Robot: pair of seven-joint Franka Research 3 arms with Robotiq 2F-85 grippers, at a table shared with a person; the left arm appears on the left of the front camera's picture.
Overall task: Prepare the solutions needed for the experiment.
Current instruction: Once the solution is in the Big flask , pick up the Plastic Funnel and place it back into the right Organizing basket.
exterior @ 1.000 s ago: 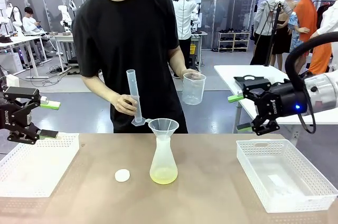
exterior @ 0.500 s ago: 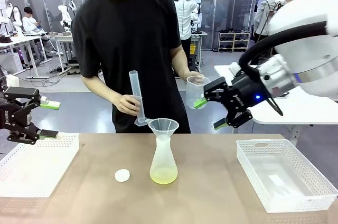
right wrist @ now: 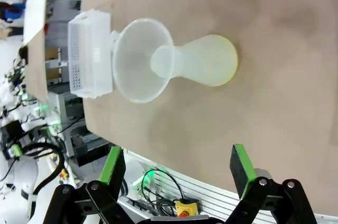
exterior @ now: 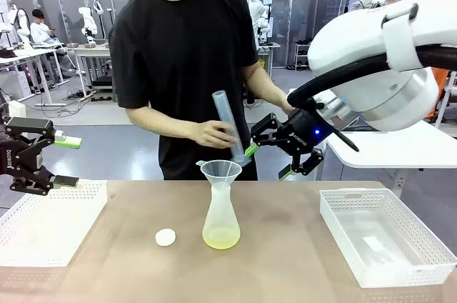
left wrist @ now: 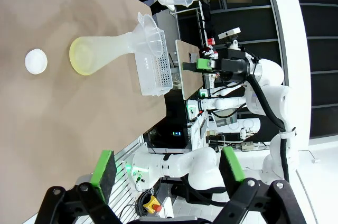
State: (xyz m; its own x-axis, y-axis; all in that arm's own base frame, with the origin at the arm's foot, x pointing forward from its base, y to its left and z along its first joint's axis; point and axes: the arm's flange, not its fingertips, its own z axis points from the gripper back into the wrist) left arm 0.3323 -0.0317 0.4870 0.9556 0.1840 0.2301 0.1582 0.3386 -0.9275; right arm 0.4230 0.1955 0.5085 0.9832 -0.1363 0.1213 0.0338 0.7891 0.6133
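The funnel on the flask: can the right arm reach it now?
Probably yes: the right gripper is open near the funnel, nothing between them, though the person's graduated cylinder tilted just above it crowds the approach.

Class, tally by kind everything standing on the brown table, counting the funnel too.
White perforated plastic baskets: 2
Translucent conical flask of pale yellow-green solution: 1
Clear plastic funnel: 1
White round cap: 1
Total: 5
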